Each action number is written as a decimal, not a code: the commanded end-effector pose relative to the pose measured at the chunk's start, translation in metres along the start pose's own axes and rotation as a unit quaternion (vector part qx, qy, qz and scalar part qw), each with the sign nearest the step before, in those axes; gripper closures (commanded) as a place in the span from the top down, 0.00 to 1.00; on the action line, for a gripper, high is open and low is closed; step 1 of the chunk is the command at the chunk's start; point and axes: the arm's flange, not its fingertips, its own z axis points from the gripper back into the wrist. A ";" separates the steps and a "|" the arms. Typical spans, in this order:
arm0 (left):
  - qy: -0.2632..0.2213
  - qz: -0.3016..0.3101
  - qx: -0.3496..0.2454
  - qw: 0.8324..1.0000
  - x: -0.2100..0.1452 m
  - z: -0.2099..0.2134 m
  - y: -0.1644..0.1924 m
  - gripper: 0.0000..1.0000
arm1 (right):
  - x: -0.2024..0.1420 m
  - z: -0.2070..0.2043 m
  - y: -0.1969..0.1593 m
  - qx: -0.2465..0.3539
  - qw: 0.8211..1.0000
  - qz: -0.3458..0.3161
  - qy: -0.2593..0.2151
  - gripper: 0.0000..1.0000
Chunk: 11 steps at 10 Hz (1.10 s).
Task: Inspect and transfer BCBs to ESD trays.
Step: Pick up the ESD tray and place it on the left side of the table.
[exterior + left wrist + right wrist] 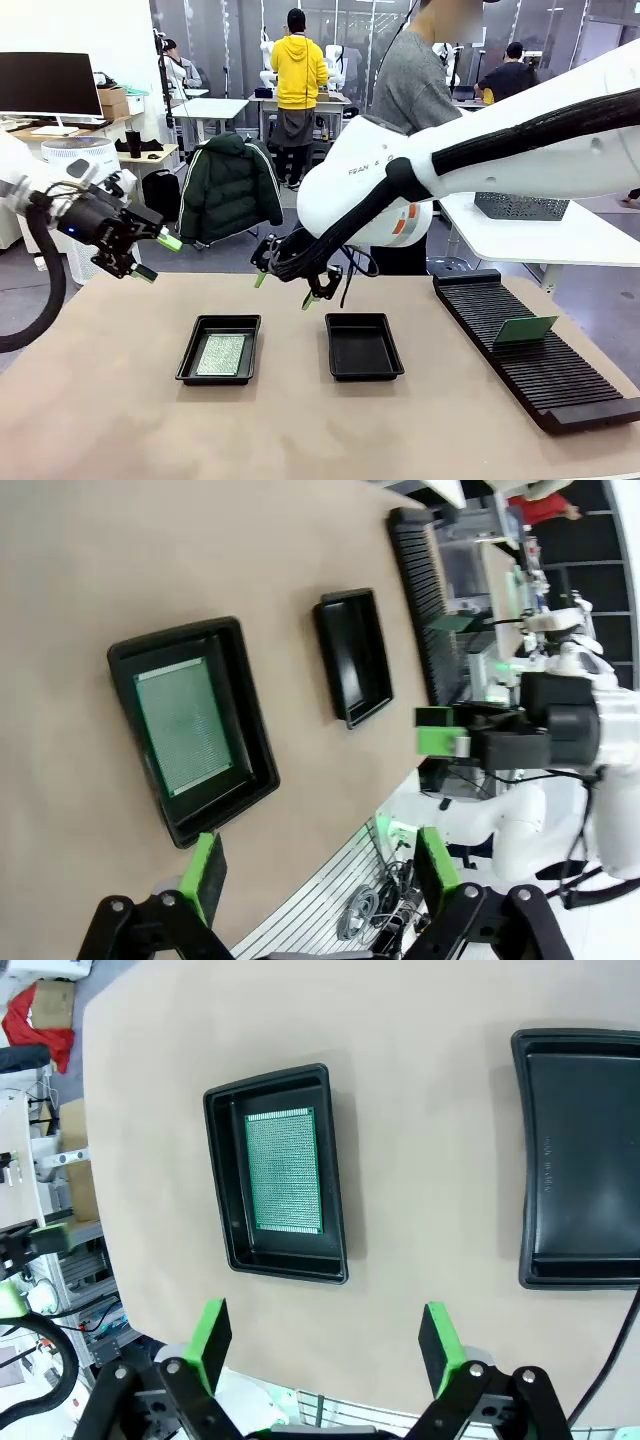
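Note:
Two black ESD trays lie side by side on the brown table. The left tray (188,366) (256,742) (222,1180) holds one green BCB (222,354) (185,725) (285,1170) flat on its floor. The right tray (363,350) (352,655) (585,1160) holds nothing. Another BCB (525,330) (452,623) stands on edge in the rack. My left gripper (157,257) (318,875) hangs open in the air left of the trays. Above the table just behind the trays, my right gripper (285,290) (325,1345) is open with nothing between its fingers.
A long black ribbed rack (535,350) (425,600) lies along the table's right side. A person in a grey shirt (410,90) stands at the far side behind my right arm. White tables and people are farther back.

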 end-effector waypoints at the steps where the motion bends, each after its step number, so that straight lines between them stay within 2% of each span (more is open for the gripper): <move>1: 0.006 0.023 0.050 0.998 -0.006 -0.019 -0.007 1.00 | -0.003 0.010 -0.028 0.026 1.000 0.008 -0.006 1.00; 4: -0.002 0.034 0.124 0.992 -0.007 -0.061 -0.007 1.00 | 0.004 0.023 -0.055 0.040 0.999 0.011 -0.007 1.00; 6: -0.006 0.017 0.156 0.988 -0.005 -0.078 -0.003 1.00 | 0.009 0.027 -0.063 0.039 0.999 0.018 0.000 1.00; 11: 0.002 0.013 0.276 0.961 0.009 -0.120 0.013 1.00 | 0.012 0.026 -0.072 0.040 0.998 0.037 0.012 1.00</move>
